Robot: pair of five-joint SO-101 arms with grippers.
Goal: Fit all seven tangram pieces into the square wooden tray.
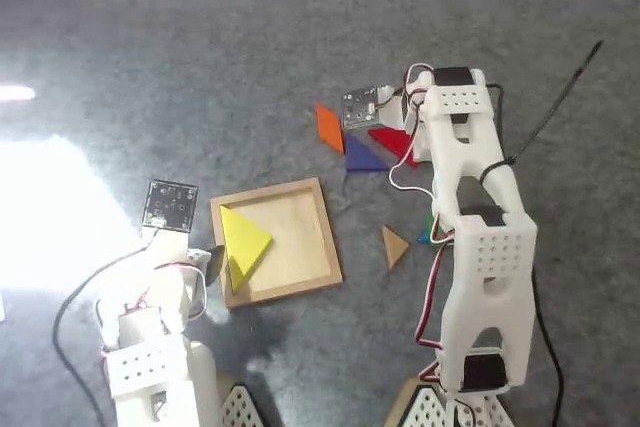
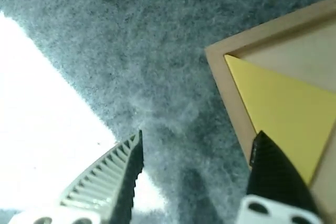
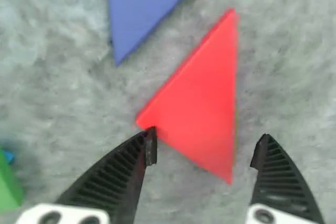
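Note:
The square wooden tray (image 1: 325, 237) lies left of centre with a yellow triangle (image 1: 243, 240) inside along its left side. My left gripper (image 2: 197, 156) is open over the carpet just outside the tray's rim (image 2: 223, 85), beside the yellow triangle (image 2: 278, 108). My right gripper (image 3: 207, 145) is open right above a red triangle (image 3: 202, 106), one fingertip at its corner. A blue triangle (image 3: 142, 3) lies just beyond it. In the high view the red triangle (image 1: 392, 139), blue triangle (image 1: 362, 155), orange piece (image 1: 328, 127) and tan triangle (image 1: 394, 245) lie on the carpet.
A green piece (image 3: 8, 184) lies at the edge of the right wrist view, and green and blue bits (image 1: 428, 230) peek out beside the right arm (image 1: 480, 227). A bright glare patch covers the table's left side (image 1: 50, 207).

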